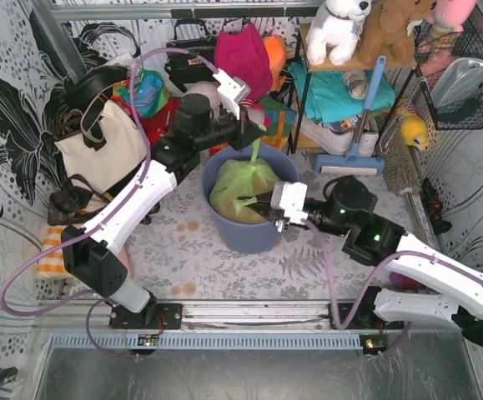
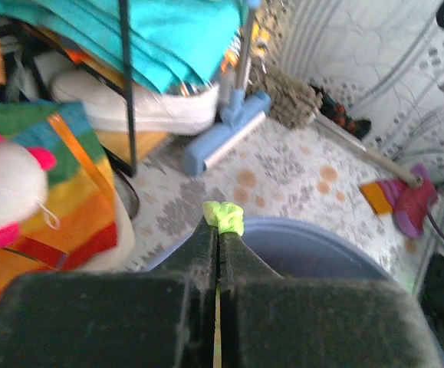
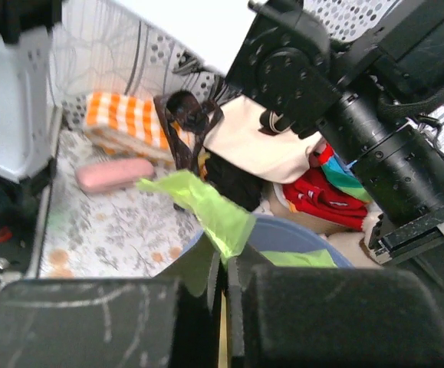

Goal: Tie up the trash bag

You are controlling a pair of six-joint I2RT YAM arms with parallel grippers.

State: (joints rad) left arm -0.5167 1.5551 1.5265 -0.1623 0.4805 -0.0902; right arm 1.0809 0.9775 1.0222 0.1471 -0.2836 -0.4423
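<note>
The light-green trash bag [image 1: 239,188] sits inside the round blue-grey bin [image 1: 245,235] at the middle of the table. My left gripper [image 1: 256,132] hangs above the bin's far rim, shut on a thin twisted strand of the bag that runs up to it. In the left wrist view a bunched green tip of the trash bag [image 2: 224,217] pokes out past the left gripper [image 2: 218,234]. My right gripper [image 1: 268,211] reaches in from the bin's right side. In the right wrist view the right gripper [image 3: 225,264] is shut on a flat green flap of the trash bag [image 3: 206,205].
A cream tote bag [image 1: 99,152] stands at the left. At the back is a shelf [image 1: 341,62] with plush toys and cloths, and a blue floor sweeper [image 1: 354,158] leans by it. A pink case [image 3: 114,174] and an orange checked cloth [image 3: 126,119] lie on the table.
</note>
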